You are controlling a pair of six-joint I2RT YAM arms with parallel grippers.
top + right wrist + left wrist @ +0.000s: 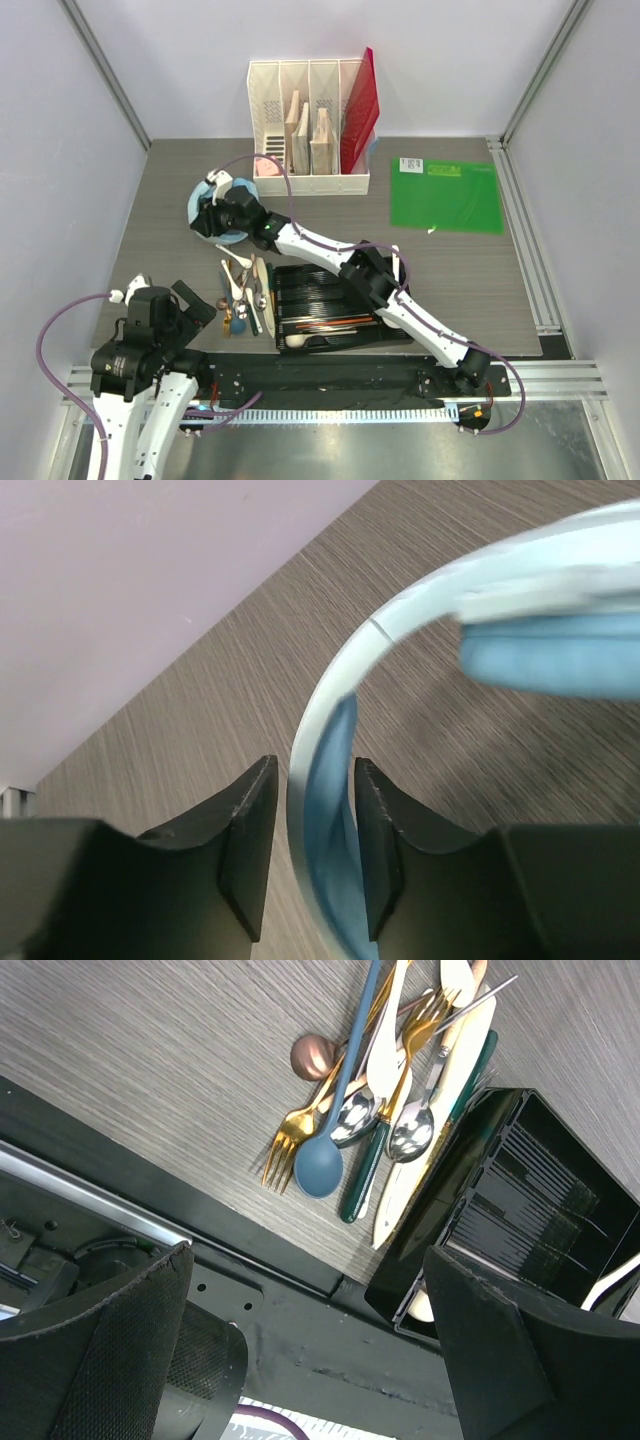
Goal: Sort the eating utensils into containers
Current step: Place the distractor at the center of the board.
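A heap of eating utensils (245,290) lies on the table left of the black tray, the container (335,285). The left wrist view shows a blue spoon (320,1165), a gold fork (288,1140), silver spoons (410,1132) and a green-handled piece (366,1175) beside the tray (545,1185). A white spoon (300,342) and some long pieces lie in the tray. My left gripper (308,1256) hangs open and empty near the table's front edge. My right gripper (315,780) is far left, its jaws parted astride the band of light blue headphones (400,610), with a gap on one side.
A white slotted organizer (310,125) holding boards and a red folder (360,105) stands at the back. A green mat (445,195) lies back right. A pink item (268,166) sits in the organizer. A black rail (330,375) runs along the near edge.
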